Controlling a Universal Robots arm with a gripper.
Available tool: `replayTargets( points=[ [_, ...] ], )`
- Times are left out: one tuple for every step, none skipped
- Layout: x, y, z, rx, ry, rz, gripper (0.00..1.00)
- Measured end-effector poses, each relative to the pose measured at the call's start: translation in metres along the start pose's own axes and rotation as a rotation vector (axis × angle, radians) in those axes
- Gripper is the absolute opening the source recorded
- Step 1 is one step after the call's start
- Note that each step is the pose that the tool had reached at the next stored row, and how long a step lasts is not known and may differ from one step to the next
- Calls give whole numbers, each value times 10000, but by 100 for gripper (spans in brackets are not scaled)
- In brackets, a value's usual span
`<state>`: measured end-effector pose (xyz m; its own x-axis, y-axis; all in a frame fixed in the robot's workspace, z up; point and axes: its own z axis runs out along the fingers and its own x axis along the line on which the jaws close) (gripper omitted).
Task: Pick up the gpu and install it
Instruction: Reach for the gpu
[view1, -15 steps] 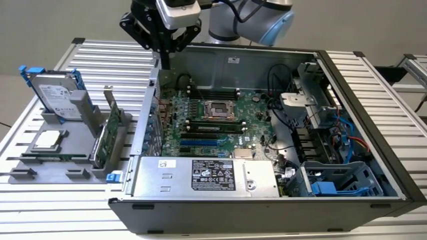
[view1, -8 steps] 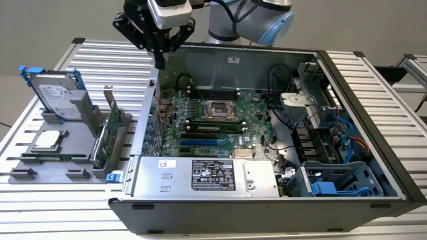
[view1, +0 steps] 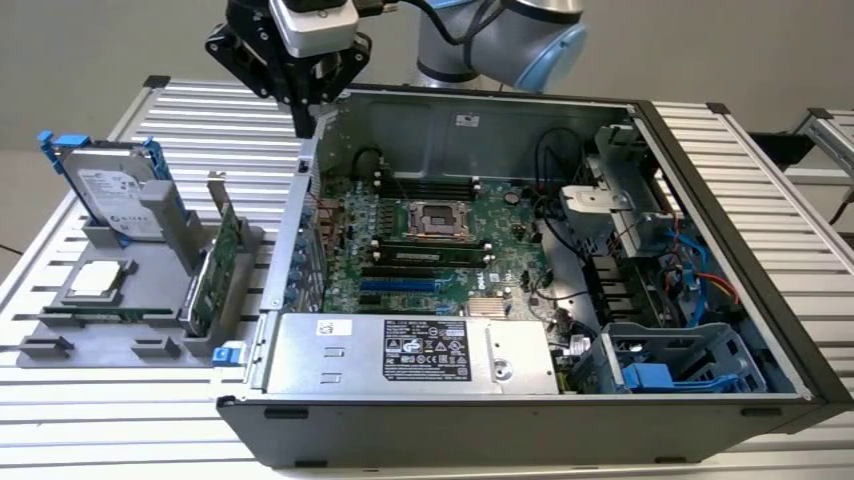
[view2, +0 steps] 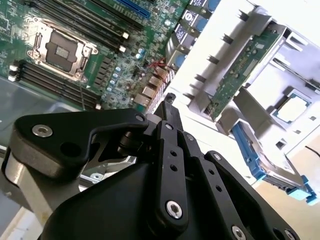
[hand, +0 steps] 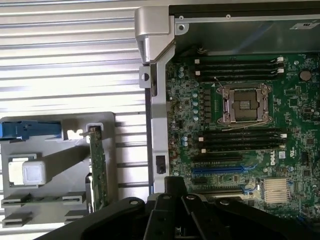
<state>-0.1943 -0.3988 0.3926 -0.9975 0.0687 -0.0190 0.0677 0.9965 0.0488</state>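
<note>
Hovering above case wall (view1: 286, 255): gripper (view1: 307, 125), fingers pressed together, empty. gpu (view1: 218, 262) stands on edge in grey fixture (view1: 134, 300) beside case, untouched. Risk: closed fingers hit card's top edge (thin board, tips easily); drift sideways clips wall.

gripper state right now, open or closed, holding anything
Gripper: fingers closed, holding nothing; the gpu is not in its grasp.
</note>
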Motion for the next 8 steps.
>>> replayTargets(
  points=[
    [19,-1,-1,0,0,0,0],
    [38,-2,-1,1,1,0,0],
    [56,-4,-1,0,0,0,0],
    [74,-5,-2,0,0,-1,0],
    [92,-6,-2,1,1,-1,0],
    [109,-7,-3,1,0,-2,0],
    [126,-9,-3,0,0,-2,0],
    [142,-10,-3,1,1,-2,0]
  ],
)
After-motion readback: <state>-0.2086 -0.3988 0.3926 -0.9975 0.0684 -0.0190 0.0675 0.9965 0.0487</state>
